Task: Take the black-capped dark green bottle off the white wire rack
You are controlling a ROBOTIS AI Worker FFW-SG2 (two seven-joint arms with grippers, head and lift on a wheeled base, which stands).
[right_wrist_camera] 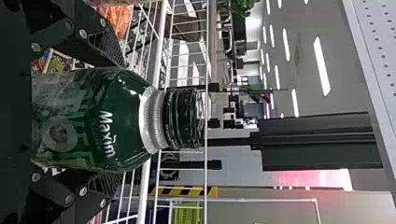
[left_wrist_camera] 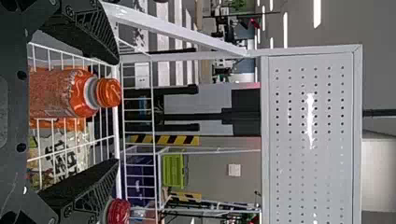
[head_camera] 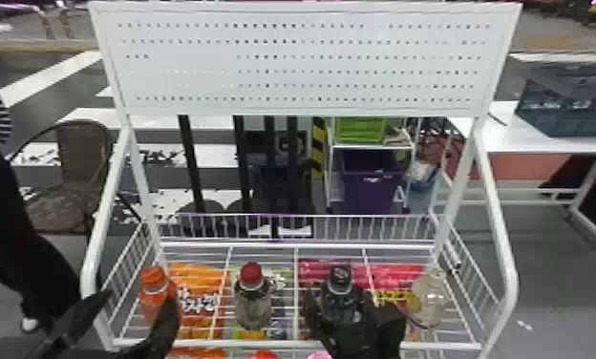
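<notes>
Grey flooring with broad white stripes (head_camera: pixel 79 117) is seen behind the rack, along with a brown woven chair (head_camera: pixel 79 157), a purple plastic bin (head_camera: pixel 368 184) and a bright green plastic crate (head_camera: pixel 359 130). On a white table (head_camera: pixel 516 141), a dark blue-green plastic crate (head_camera: pixel 569 105) is set. The white wire rack (head_camera: pixel 292 343) is topped by a white perforated metal panel (head_camera: pixel 302 62). The black-capped dark green bottle (head_camera: pixel 342 305) is within the rack's right half, cap up, with the right gripper's black fingers closing around it; whether its base is touching the rack cannot be told. At the left end, the left gripper (head_camera: pixel 140 296) is held open, its fingers spread near an orange-capped orange bottle (head_camera: pixel 154 296). Between the two grippers, a red-capped clear bottle (head_camera: pixel 253 305) is stood upright. Near the rack's right side, a clear plastic bottle (head_camera: pixel 428 298) is placed. Orange (head_camera: pixel 201 286) and red (head_camera: pixel 392 274) packets are laid flat.
</notes>
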